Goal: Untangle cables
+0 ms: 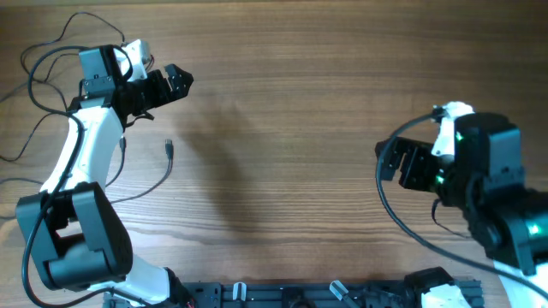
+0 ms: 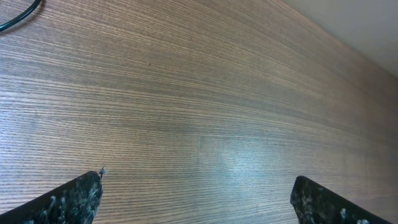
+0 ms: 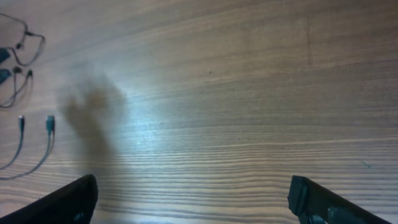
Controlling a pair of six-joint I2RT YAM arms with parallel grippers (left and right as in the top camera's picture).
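The cables [image 1: 41, 62] run off the bench's [image 1: 291, 103] left edge in the overhead view. The left arm covers part of their loops, so how they cross cannot be traced. The left wrist view catches only a short black arc of one at its top corner. The right wrist view shows them small and blurred at its left side.

Bare wood stretches from the middle of the bench to the far edge, between the two arms. The left gripper [image 1: 178, 83] hangs near the far-left corner, jaws wide apart with nothing between them. The right gripper [image 1: 383, 160] sits toward the right edge, also spread and holding nothing.

The cables are thin black wires, loosely looped at the far-left corner. One loose strand trails toward the near edge and ends in a small silvery plug [image 1: 169, 146].
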